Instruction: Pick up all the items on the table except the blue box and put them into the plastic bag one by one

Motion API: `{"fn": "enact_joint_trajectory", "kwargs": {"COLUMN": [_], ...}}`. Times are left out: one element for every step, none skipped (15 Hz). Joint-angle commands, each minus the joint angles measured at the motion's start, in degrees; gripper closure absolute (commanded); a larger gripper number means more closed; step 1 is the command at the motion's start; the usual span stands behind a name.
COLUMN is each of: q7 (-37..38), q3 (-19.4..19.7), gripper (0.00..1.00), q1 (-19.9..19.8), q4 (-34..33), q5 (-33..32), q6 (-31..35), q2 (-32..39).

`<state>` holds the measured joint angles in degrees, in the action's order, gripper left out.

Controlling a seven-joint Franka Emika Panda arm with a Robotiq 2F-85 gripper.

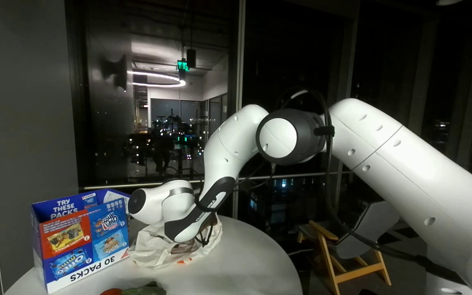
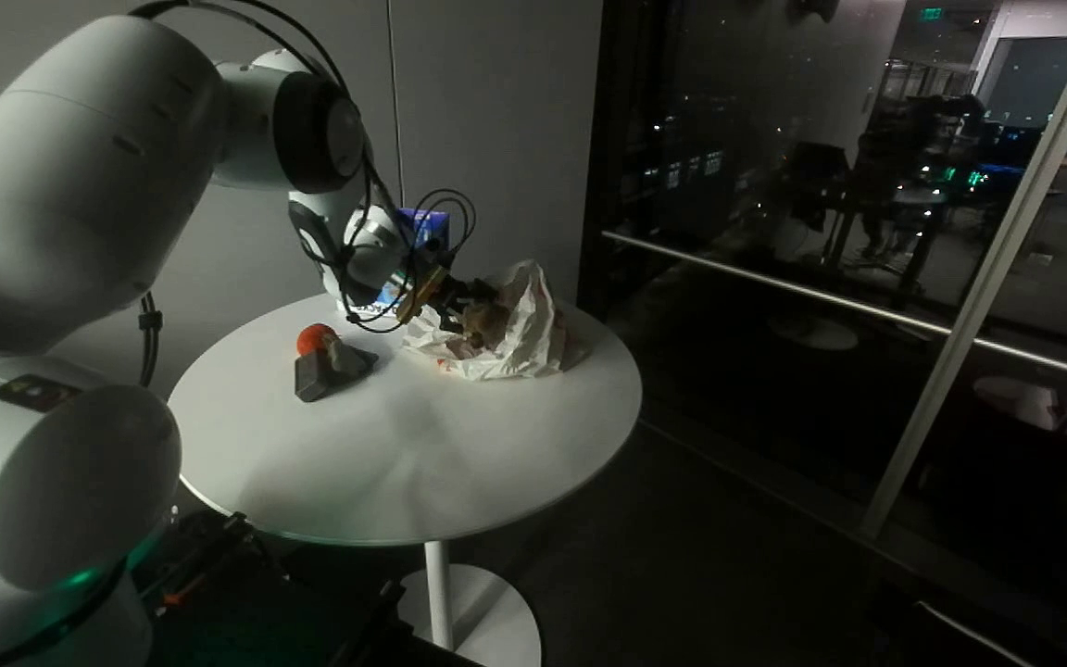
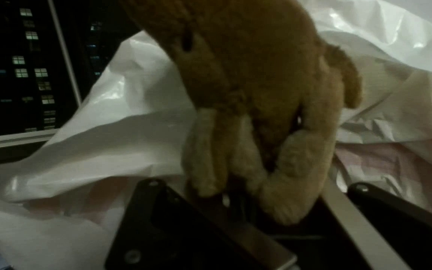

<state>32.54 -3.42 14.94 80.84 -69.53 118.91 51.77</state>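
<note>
A brown plush toy (image 3: 261,63) with lighter tan limbs fills the middle of the wrist view. It also shows in an exterior view (image 2: 485,324) at the mouth of the white plastic bag (image 2: 533,329). My gripper (image 3: 257,187) has a finger on each side of the toy's lower part and looks shut on it. The crumpled bag (image 3: 126,116) surrounds the toy behind and on both sides. On the table, an orange-red round item (image 2: 316,337), a dark grey block (image 2: 312,375) and a greyish-green item (image 2: 348,357) lie close together. The blue box (image 1: 82,241) stands beside the bag.
The round white table (image 2: 404,463) has a curved edge. The blue snack box also shows behind the arm in an exterior view (image 2: 430,227). A wall and dark windows stand behind. A wooden-framed chair (image 1: 342,250) is on the floor beyond the table.
</note>
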Motion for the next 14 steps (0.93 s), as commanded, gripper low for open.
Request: {"fn": "enact_joint_trajectory", "kwargs": {"q7": [-0.89,-0.87,-0.97,-1.13,-1.4,-2.69,-3.04,-3.45,-3.96,-4.71,-5.97,-7.09,-8.89,-9.8], "q3": [2.68,3.11,3.19,3.1,3.02,2.19,1.63,1.2,0.75,0.36,-0.12,-0.63,-1.13,-1.21], "gripper": [0.91,0.91,0.94,0.93,0.93,0.68,0.67,0.62,0.53,0.46,0.38,0.31,0.24,0.16], "q1": [1.57,1.94,2.04,1.9,1.89,1.24,0.69,0.25,-0.21,-0.5,-0.82,-1.22,-1.45,-1.3], "q4": [-2.65,-2.62,-2.79,-2.81,-2.85,-2.76,-2.39,-2.07,-1.59,-1.27,-0.85,-0.35,0.22,0.9], "q5": [-3.18,-4.71,-5.73,-6.59,-7.04,-6.03,-5.31,-4.7,-3.89,-2.99,-1.68,-0.05,1.95,3.43], "q6": [1.59,1.79,1.85,2.2,2.15,2.11,2.81,3.51,4.28,4.74,5.05,5.63,5.46,5.07], "q2": [0.74,0.65,0.57,0.51,0.56,0.57,0.32,0.12,-0.18,-0.37,-0.68,-1.13,-1.64,-2.23]}}
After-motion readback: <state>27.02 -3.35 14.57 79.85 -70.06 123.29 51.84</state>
